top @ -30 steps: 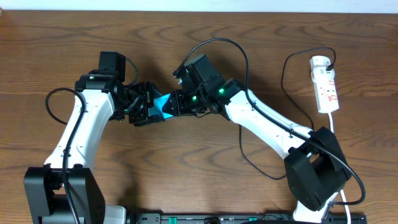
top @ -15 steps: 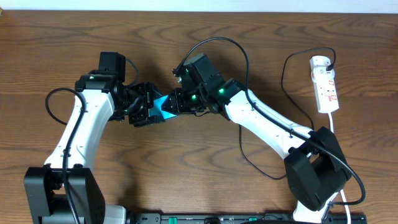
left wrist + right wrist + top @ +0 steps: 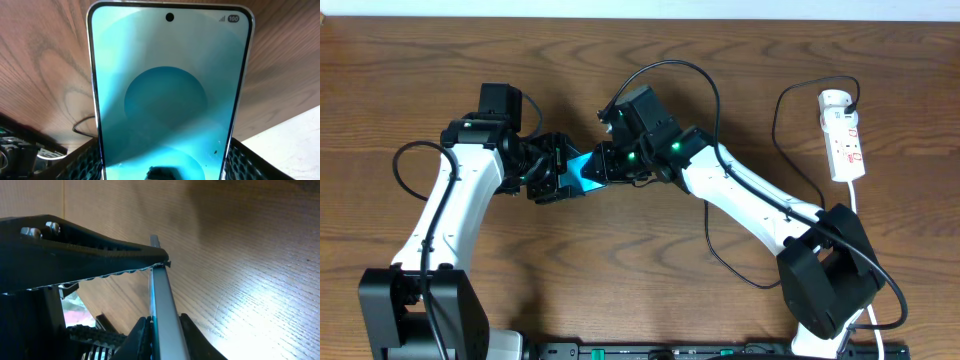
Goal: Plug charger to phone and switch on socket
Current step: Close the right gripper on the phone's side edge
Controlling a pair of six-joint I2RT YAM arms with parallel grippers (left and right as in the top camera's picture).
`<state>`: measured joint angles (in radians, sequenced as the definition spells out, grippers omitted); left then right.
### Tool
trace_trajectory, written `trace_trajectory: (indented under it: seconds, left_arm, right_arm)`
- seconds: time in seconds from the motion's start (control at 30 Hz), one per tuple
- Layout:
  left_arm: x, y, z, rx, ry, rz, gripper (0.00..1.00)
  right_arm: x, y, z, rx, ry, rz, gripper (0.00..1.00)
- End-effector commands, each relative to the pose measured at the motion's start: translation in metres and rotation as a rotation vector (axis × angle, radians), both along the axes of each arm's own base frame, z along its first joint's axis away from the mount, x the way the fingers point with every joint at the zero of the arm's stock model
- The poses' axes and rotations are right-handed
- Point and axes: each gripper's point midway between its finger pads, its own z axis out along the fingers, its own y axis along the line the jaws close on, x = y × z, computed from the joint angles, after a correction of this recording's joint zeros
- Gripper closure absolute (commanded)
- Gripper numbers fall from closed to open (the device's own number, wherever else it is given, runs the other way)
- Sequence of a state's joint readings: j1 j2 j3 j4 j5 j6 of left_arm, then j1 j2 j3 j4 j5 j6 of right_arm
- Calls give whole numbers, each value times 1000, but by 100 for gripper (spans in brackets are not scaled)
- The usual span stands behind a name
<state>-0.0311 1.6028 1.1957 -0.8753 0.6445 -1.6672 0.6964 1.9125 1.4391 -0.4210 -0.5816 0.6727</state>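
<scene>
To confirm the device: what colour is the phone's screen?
The phone shows cyan and whitish circles; best in left wrist view.

The desk (image 3: 420, 60) looks like brown grained wood with a low sheen. The phone (image 3: 165, 100) shows glossy glass and a smooth silvery rim. The left claw (image 3: 165, 167) has matt, knurled black pads (image 3: 245, 160).

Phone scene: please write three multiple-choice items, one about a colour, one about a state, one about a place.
1. The phone screen is: A. red; B. cyan; C. black.
2. The left end effector is: A. open and empty; B. shut on the phone; C. out of view.
3. The socket lies: A. beside the phone; B. in the left end effector; C. far right, apart from the phone.

Answers: 1 B, the left wrist view shows a cyan screen. 2 B, that view shows the phone clamped in it. 3 C, the overhead view shows it at the right, well away from the phone.
</scene>
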Motion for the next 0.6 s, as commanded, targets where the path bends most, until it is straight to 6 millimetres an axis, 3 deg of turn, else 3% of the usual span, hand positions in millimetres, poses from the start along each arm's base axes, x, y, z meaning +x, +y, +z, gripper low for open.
trace_trajectory:
  seconds: [0.0, 0.3, 0.57]
  left_arm:
    - [1, 0, 3, 4, -16, -15, 93]
    - [1, 0, 3, 4, -16, -15, 93]
    - [1, 0, 3, 4, -17, -15, 93]
  right_arm:
    - [0, 6, 8, 11, -19, 5, 85]
    - [0, 6, 8, 11, -19, 5, 99]
    - [0, 6, 8, 11, -19, 5, 99]
